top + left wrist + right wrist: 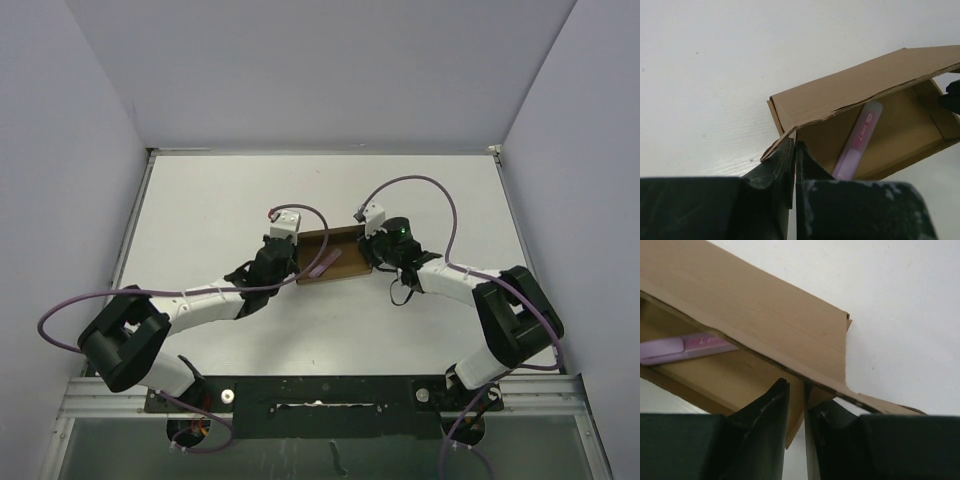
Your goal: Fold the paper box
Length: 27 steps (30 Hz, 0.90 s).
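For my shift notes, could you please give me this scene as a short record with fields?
Object: paper box, in the middle of the table
Lid: partly raised, not closed
Contents: pink stick lying inside
Left gripper: pinching the box's left end
Right gripper: slightly open around the box's right end wall

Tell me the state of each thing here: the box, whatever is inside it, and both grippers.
box: partly folded, lid flap raised, not closed.
pink stick: lying flat inside the box.
left gripper: shut, pinching the box wall at one corner.
right gripper: slightly open around the box wall at the other end.
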### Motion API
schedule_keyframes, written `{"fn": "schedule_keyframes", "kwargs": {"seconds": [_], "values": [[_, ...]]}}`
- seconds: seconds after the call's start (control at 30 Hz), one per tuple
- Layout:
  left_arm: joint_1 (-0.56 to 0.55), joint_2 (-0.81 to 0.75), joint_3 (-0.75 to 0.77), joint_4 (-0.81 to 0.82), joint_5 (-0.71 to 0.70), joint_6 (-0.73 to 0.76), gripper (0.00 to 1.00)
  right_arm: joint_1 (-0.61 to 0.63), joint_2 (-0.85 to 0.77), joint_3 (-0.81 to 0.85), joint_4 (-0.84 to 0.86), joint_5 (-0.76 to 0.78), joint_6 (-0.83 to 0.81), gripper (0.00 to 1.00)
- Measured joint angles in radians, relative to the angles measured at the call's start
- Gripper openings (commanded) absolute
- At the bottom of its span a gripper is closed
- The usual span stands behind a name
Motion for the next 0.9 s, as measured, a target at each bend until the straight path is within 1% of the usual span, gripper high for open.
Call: {"fn": "schedule_keyframes", "kwargs": {"seconds": [0.2, 0.3, 0.33, 0.4, 0.47, 0.53, 0.63, 0.8, 0.9], "values": [[-0.027, 0.000, -0.034, 0.021, -0.002, -0.010, 0.00, -0.010, -0.026, -0.015, -0.048, -0.017, -0.036, 0.23], [-0.041, 0.000, -0.045, 0.034, -0.002, -0.015, 0.00, -0.033, -0.051, -0.015, -0.074, -0.039, -0.054, 0.28], [-0.044, 0.000, -0.048, 0.039, -0.003, -0.016, 0.00, -0.042, -0.064, -0.015, -0.083, -0.047, -0.066, 0.33], [-0.045, 0.000, -0.049, 0.042, -0.006, -0.016, 0.00, -0.058, -0.095, -0.016, -0.106, -0.061, -0.093, 0.49], [-0.045, 0.000, -0.049, 0.044, -0.008, -0.016, 0.00, -0.078, -0.134, -0.016, -0.139, -0.087, -0.137, 0.58], [-0.045, 0.000, -0.049, 0.044, -0.009, -0.016, 0.00, -0.109, -0.177, -0.016, -0.184, -0.137, -0.200, 0.63], [-0.046, 0.000, -0.049, 0.044, -0.010, -0.016, 0.00, -0.168, -0.229, -0.016, -0.257, -0.224, -0.291, 0.65], [-0.054, 0.000, -0.049, 0.043, -0.013, -0.020, 0.00, -0.273, -0.324, -0.016, -0.446, -0.352, -0.503, 0.71], [-0.058, 0.000, -0.048, 0.043, -0.016, -0.023, 0.00, -0.325, -0.396, -0.015, -0.560, -0.441, -0.619, 0.76]]}}
